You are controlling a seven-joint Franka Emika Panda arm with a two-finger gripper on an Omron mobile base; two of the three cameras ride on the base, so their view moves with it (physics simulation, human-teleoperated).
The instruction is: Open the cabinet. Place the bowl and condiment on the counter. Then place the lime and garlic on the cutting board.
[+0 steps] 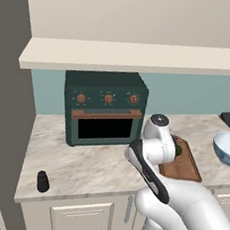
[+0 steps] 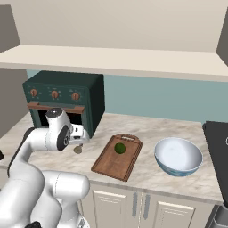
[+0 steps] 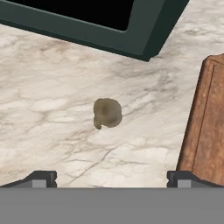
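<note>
- Your shaker (image 1: 43,181) stands upright at the far left of the table (image 1: 87,164), near the front edge, so that part looks done.
- Your claw (image 3: 112,177) hangs spread wide over the garlic (image 3: 107,113), apart from it, probably lined up for a pick.
- The garlic is a dull tan-grey lump on the table, between the oven (image 2: 67,100) and the board (image 2: 116,156).
- The lime (image 2: 120,148) sits on the board; the bowl (image 2: 178,156) rests just right.
</note>
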